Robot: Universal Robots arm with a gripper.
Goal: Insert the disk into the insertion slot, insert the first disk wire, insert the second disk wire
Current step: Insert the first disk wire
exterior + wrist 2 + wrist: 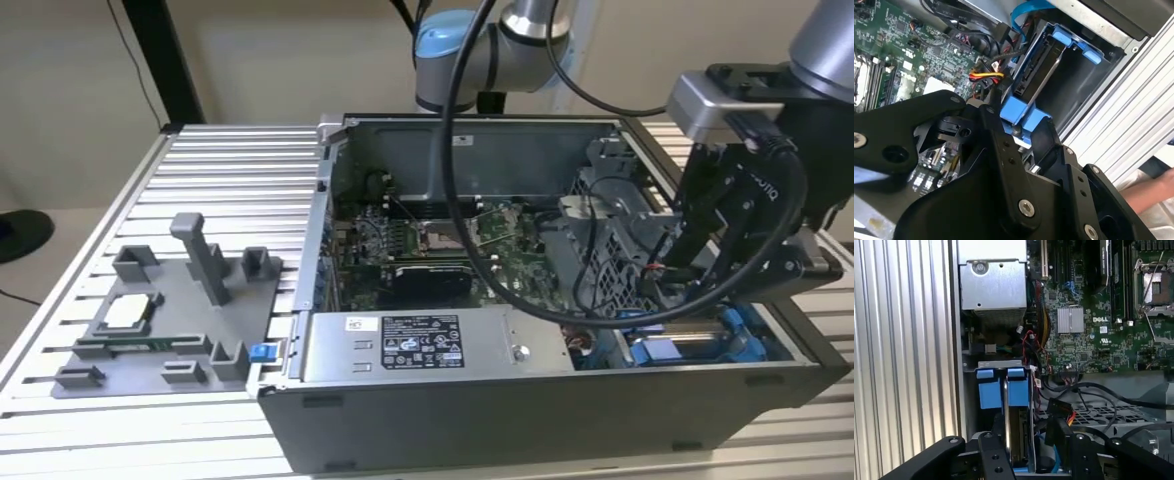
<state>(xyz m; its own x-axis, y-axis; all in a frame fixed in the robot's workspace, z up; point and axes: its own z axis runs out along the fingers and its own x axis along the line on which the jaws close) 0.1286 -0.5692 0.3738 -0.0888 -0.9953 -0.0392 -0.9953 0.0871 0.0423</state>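
I'm over a ribbed alu table w/ the open PC case lying on it, side panel off so I can reach in from above. Along the case wall nearest the exterior view sits the grey power-supply box. It carries a black-and-white label, print I leave unread. The green motherboard has white lettering and small stickers, same deal. In the case corner is the insertion slot, grey metal w/ blue rails, and the disk stands on edge inside it, looking seated or v. nearly so. My gripper is down in that corner, fingers open at the near blue end of the disk's carrier, prob. because that's the one part free to hold once the body sits between the rails. A red-yellow-black wire bundle hangs just beside the disk's connector edge, not plugged in afaict
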